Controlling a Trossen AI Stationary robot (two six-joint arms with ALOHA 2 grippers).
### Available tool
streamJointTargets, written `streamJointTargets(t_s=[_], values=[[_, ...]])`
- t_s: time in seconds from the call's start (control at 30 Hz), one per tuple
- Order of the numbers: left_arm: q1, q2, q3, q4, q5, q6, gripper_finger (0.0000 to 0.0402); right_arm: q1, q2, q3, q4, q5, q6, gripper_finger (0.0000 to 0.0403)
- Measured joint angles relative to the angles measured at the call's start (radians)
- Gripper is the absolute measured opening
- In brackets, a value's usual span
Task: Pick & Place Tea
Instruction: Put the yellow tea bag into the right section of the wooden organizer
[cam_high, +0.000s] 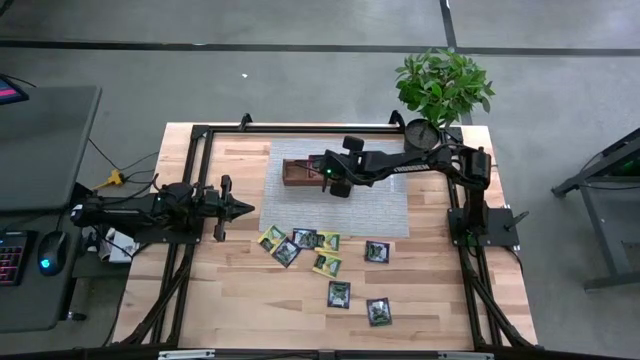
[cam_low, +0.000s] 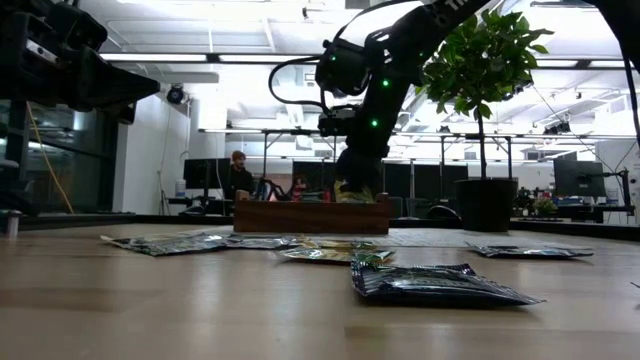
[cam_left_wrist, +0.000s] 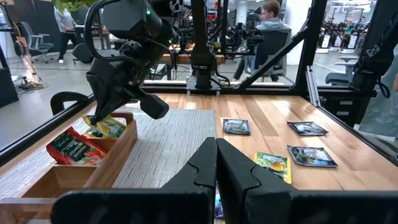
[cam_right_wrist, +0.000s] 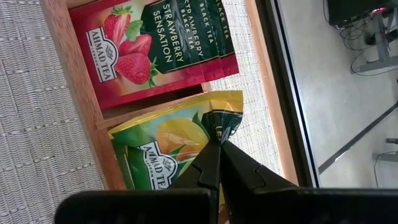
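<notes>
While right fingers (cam_right_wrist: 219, 144) pinch one yellow-green packet (cam_right_wrist: 168, 149), eight packets (cam_high: 339, 294) dot the table (cam_high: 230, 300); left fingers (cam_left_wrist: 216, 163) closed.

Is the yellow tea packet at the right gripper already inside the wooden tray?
Inside: the yellow packet lies within the tray, beside the red packets, pinched by the right gripper.

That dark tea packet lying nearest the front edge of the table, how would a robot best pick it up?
The dark packet lies flat and alone on the bare wood, so I would come straight down from above and pinch one edge or corner, probably the puffed edge that lifts slightly off the table, seen in the low view. Nothing crowds it on any side.
</notes>
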Motion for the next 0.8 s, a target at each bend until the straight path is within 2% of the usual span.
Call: streamJointTargets(t_s=[0.1,0.3,0.5,0.67,0.73,0.8], values=[[0.000,0.000,0.000,0.000,0.000,0.000,0.0000,0.000,0.000,0.000,0.000,0.002,0.003,0.0026],[0.000,0.000,0.000,0.000,0.000,0.000,0.0000,0.000,0.000,0.000,0.001,0.010,0.021,0.0106],[0.000,0.000,0.000,0.000,0.000,0.000,0.0000,0.000,-0.001,0.001,-0.007,0.121,0.018,0.0169],[0.000,0.000,0.000,0.000,0.000,0.000,0.0000,0.013,-0.001,0.044,-0.027,0.246,-0.030,0.0196],[0.000,0.000,0.000,0.000,0.000,0.000,0.0000,0.029,-0.002,0.080,-0.043,0.236,-0.034,0.0199],[0.000,0.000,0.000,0.000,0.000,0.000,0.0000,0.050,-0.002,0.117,-0.067,0.169,-0.052,0.0199]])
